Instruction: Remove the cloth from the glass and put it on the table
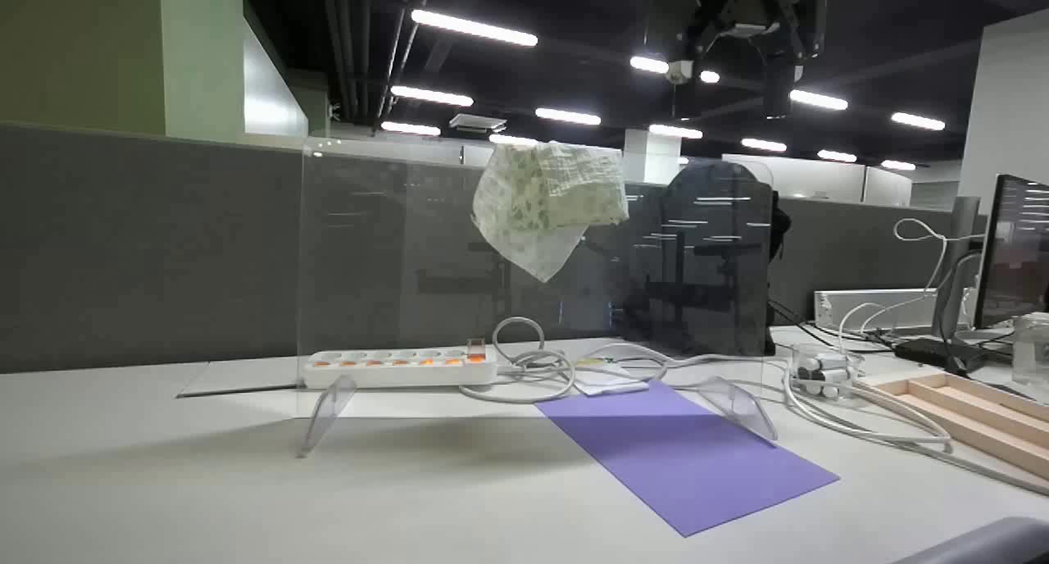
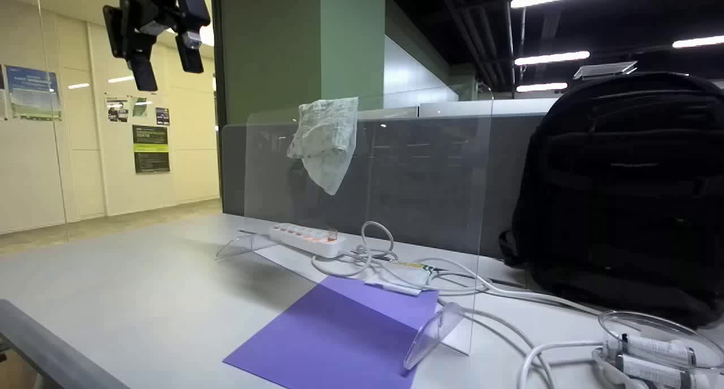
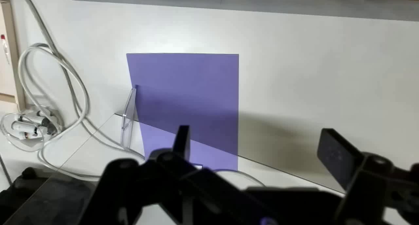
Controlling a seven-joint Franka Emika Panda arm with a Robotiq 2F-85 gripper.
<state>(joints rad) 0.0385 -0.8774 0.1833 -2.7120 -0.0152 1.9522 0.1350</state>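
Jaws wide apart, the hand [image 2: 171,79] hangs above the worktop [image 3: 311,64] and a purple sheet [image 3: 190,73]; lower than the hand in both exterior views, a pale cloth [image 1: 545,207] drapes over a clear panel's [image 1: 369,285] top edge.

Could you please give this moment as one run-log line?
gripper: open, empty | cloth: draped over clear panel | placed on table: no

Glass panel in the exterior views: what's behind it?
Through the glass, both exterior views show a white power strip, coiled cable and a grey partition. The cloth over the top edge hides whatever lies directly behind.
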